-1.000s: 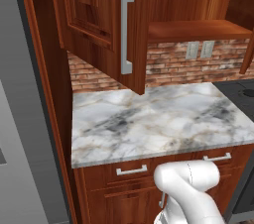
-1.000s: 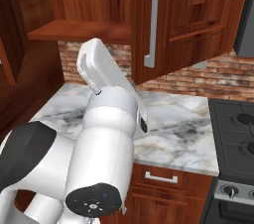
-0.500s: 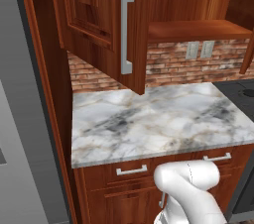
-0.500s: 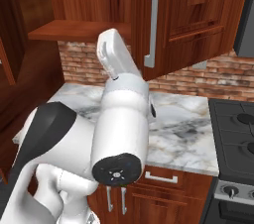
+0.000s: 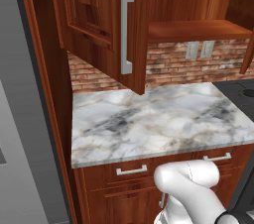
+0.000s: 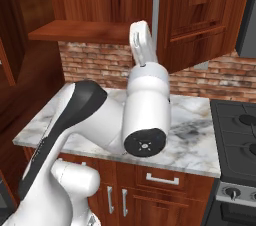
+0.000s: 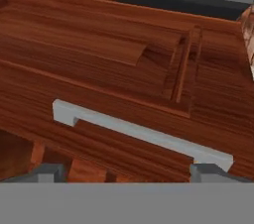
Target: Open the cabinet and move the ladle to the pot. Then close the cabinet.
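The cabinet hangs on the wall above a marble counter, and its doors stand swung out toward the room. In the left base view the near door juts forward over the counter's back left corner, its long silver bar handle upright on the door's edge. Behind it the inner shelf shows as a bare reddish board; I can make out nothing lying on the part of it that is visible. From the right base view the same shelf runs off to the left, and the other door hangs out at the right with its handle just behind the arm's raised wrist.

The gripper looks straight at a panelled door face, the silver bar handle lying across the picture just ahead of the fingertips. The two tips stand wide apart, one near each end of the bar, with nothing between them and no contact with the handle.

I cannot find the ladle or the pot. A dark stove top sits past the counter's right edge, and brick backsplash runs along its back edge with two grey wall outlets.
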Robot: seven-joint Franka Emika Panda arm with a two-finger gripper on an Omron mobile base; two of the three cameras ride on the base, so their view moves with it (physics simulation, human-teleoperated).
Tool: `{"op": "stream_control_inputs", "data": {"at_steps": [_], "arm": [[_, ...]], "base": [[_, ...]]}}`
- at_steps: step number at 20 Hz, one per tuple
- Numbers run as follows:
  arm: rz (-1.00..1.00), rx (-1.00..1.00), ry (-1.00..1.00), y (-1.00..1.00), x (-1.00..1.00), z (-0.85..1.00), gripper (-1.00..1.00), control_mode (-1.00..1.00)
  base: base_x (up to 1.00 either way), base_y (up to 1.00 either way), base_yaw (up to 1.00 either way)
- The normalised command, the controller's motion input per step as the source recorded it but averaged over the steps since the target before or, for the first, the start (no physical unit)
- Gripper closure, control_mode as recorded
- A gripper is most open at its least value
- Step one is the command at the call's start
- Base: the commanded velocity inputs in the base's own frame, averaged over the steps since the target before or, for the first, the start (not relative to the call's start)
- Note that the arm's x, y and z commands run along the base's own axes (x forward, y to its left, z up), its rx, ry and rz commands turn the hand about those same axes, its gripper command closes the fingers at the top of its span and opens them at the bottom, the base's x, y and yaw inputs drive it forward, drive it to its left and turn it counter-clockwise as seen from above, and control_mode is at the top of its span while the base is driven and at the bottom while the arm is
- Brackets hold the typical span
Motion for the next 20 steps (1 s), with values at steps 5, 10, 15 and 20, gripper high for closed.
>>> {"op": "stream_control_inputs", "data": {"at_steps": [5, 10, 15, 20], "arm": [[0.01, 0.1, -0.02, -0.18, 0.54, 0.0, -1.0, -1.0], [0.03, 0.07, -0.01, -0.02, 0.66, 0.0, -1.0, -1.0], [0.03, 0.04, -0.01, 0.0, 0.63, 0.0, -1.0, -1.0], [0.02, 0.03, 0.0, 0.0, 0.57, 0.0, -1.0, -1.0]], "base": [[0.0, 0.0, 0.0], [0.0, 0.0, 0.0], [0.0, 0.0, 0.0], [0.0, 0.0, 0.0]]}}
